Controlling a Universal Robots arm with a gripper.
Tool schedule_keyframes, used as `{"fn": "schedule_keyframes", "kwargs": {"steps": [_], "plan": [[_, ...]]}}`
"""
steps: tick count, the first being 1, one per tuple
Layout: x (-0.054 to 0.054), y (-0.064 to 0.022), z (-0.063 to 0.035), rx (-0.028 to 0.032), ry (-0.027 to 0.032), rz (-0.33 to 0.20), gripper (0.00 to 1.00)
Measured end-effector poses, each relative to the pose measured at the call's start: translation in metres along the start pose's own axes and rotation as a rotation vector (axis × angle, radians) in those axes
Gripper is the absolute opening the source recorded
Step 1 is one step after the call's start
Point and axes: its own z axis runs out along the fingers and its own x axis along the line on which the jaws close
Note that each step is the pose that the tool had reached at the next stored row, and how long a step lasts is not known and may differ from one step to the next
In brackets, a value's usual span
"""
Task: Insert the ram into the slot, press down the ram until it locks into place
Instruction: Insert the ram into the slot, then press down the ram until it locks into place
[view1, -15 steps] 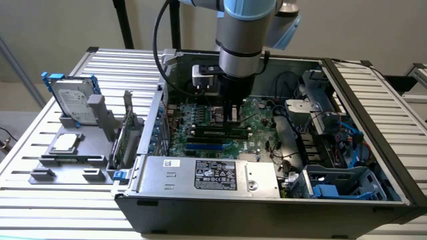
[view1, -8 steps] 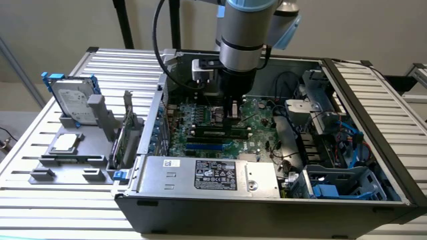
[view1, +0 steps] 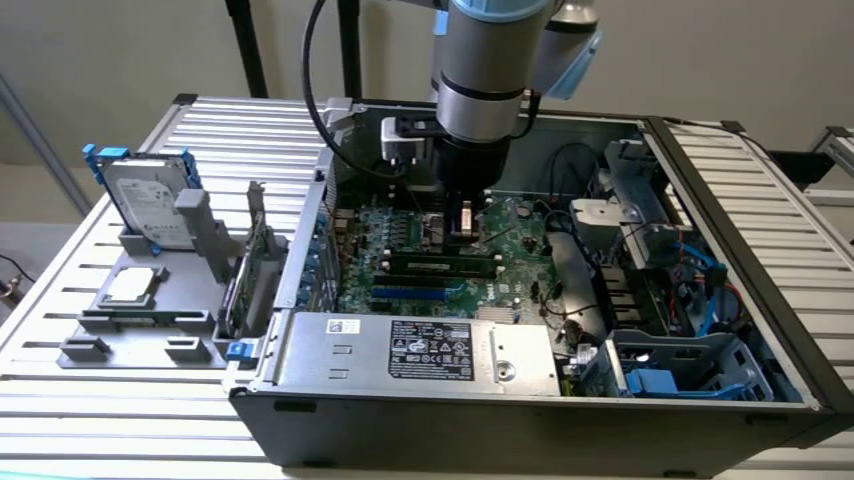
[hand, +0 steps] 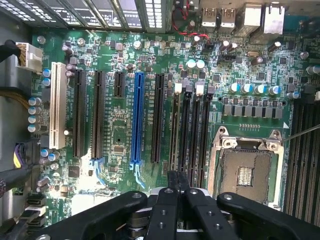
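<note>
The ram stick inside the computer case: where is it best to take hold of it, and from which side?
Probably the upper long edge of the ram, near the middle of its length, coming from straight above. It appears to stand on edge across the motherboard, so its two flat faces are free to pinch. Its lower edge and ends sit low among the board's parts.
</note>
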Motion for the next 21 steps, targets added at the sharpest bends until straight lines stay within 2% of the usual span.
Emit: {"fn": "schedule_keyframes", "kwargs": {"steps": [1,14,21], "plan": [[0.0000,0.0000,0.0000,-0.0001,-0.0001,0.000,0.10],[0.0000,0.0007,0.0003,0.0011,-0.0001,0.000,0.10],[-0.0004,0.0014,0.0069,0.0014,0.0000,0.000,0.10]]}}
